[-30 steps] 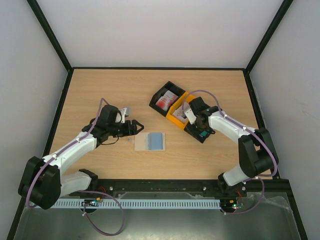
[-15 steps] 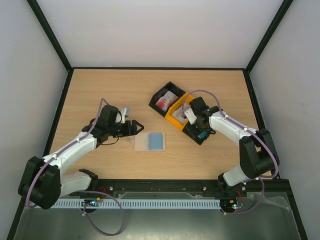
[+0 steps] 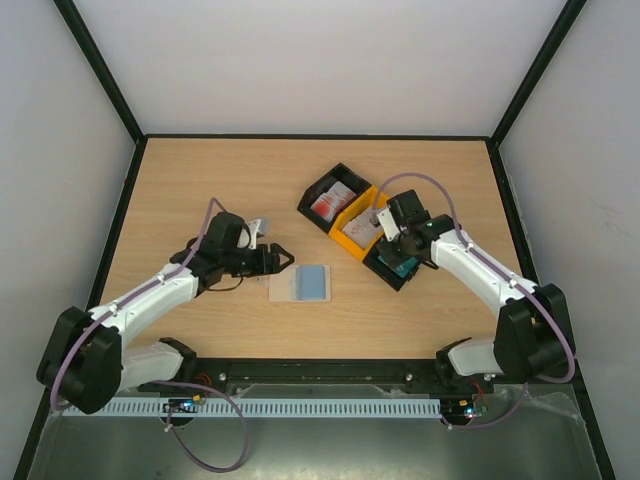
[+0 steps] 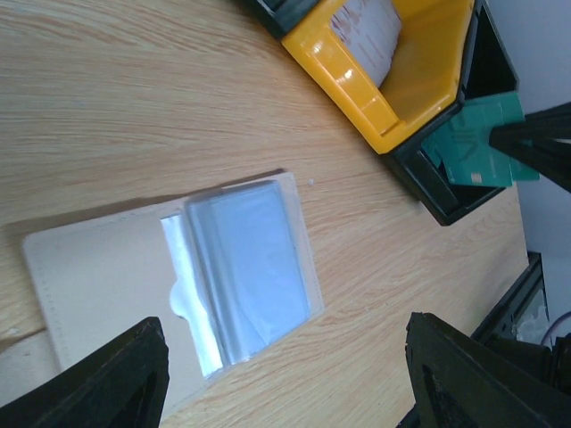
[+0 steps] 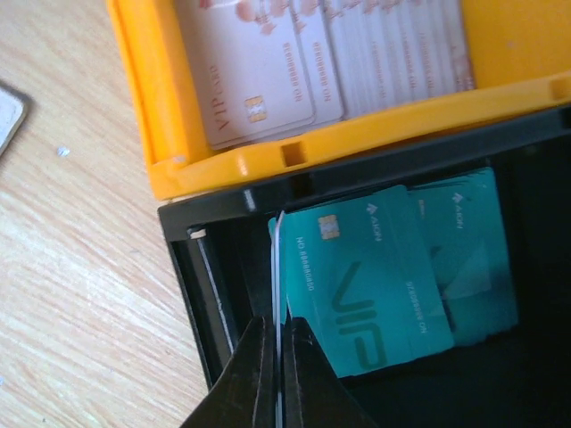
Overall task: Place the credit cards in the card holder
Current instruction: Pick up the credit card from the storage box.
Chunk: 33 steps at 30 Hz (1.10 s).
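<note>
Well, the right gripper [image 5: 278, 357] is pinched tight on a teal card [image 4: 471, 147], held on edge over the black bin [image 5: 210, 294], where more teal cards [image 5: 384, 285] lie, the top one stamped "VIP". Its wrist tips downward, and the white forearm reaches in from the right. The orange bin [image 5: 161, 116] alongside holds pale cards [image 5: 259, 80], one also marked "VIP"; the numbers are too small to read. The left gripper [image 3: 277, 258] has its fingers spread wide, pointing low across the table [image 3: 180, 180] at the card holder [image 3: 300, 283], which lies opened flat with its clear sleeves up. That arm stretches in from the left.
</note>
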Available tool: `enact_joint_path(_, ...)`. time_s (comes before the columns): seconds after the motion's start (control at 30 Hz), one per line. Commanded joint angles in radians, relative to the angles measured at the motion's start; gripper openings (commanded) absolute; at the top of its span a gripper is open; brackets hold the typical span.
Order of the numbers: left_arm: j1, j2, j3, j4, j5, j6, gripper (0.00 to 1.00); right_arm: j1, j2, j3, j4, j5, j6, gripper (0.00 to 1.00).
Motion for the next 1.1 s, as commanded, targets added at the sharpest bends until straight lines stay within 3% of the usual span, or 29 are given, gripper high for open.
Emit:
enact_joint_path(0.0, -0.05, 0.041, 0.037, 0.055, -0.008, -0.037, 0.74, 0.0, -0.019, 0.012, 0.084, 0.13, 0.151, 0.02)
enact_joint_path(0.17, -0.132, 0.118, 0.101, 0.113, -0.032, -0.08, 0.75, 0.0, 0.059, 0.073, 0.033, 0.397, 0.47, 0.02)
enact_joint_path(0.47, -0.261, 0.262, 0.213, 0.217, -0.059, -0.144, 0.75, 0.0, 0.136, 0.068, 0.034, 0.398, 0.822, 0.02)
enact_joint_path(0.87, -0.362, 0.388, 0.255, 0.363, -0.076, -0.223, 0.75, -0.013, -0.006, -0.046, 0.147, 0.336, 0.943, 0.02)
enact_joint_path(1.07, -0.372, 0.441, 0.257, 0.512, -0.053, -0.378, 0.75, -0.17, -0.206, -0.163, 0.296, 0.067, 0.878, 0.02)
